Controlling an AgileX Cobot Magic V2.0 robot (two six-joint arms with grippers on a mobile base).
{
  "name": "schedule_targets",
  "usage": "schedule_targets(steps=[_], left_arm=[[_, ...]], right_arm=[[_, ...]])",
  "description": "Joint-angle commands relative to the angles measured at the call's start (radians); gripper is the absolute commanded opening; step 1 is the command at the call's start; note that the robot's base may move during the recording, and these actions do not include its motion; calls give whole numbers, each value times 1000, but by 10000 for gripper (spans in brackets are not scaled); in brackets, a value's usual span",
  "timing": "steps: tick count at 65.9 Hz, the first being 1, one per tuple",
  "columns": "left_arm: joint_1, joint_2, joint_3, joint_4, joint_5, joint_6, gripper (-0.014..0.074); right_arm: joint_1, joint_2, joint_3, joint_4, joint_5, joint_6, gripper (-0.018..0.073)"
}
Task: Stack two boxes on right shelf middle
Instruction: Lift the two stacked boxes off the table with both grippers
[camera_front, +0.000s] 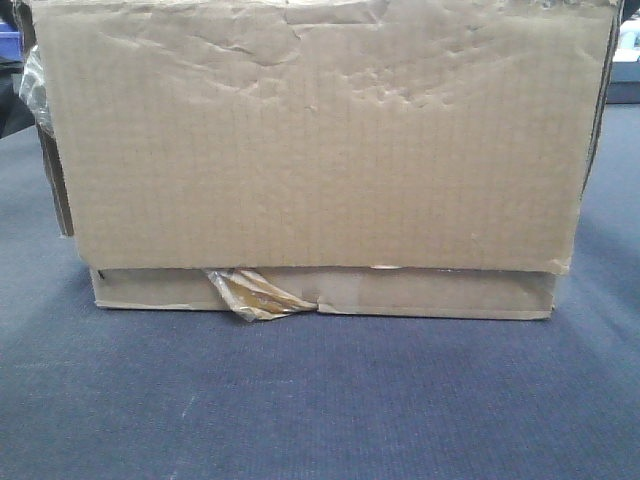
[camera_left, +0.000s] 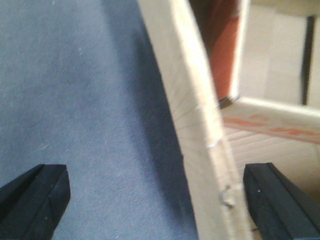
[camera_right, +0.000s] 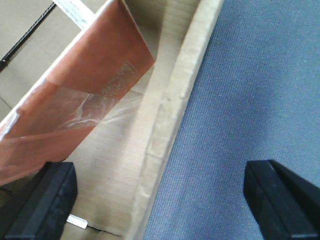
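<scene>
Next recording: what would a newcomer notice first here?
A big brown cardboard box fills the front view, its face wrinkled, torn amber tape hanging at the lower seam, on a blue-grey surface. The left pincer and the right pincer each stand open with a box wall between the fingers.

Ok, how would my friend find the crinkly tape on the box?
Find the big brown box sitting on the blue-grey surface. Look along its bottom edge, left of the middle: the tape is a shiny, amber, crumpled scrap, unlike the dull cardboard around it.
</scene>
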Motion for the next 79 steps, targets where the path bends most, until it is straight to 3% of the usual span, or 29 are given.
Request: schedule_targets(steps=[1,35,43,48,53,65,79], left_arm=[[-1,9,5,-1,-5,-10,601],[-1,50,5,-5,-5,-38,601],[-1,53,5,-5,-5,-54,567],[-1,53,5,-5,-5,-57,484],[-1,53,5,-5,-5,-62,347],[-1,53,5,-9,-5,-62,-116],[-1,47,5,-13,-5,-65,-111]], right_arm=[[1,-3,-7,-10,-1,-1,561],[1,3,-7,-19,-1,-1,559],[1,16,-7,-19,-1,-1,538],[1,24,-7,-19,-1,-1,466],[3,32,-7,-19,-1,-1,338],[3,38,-7,-19,-1,-1,-149],[3,34,-7,-19,-1,-1,-155]])
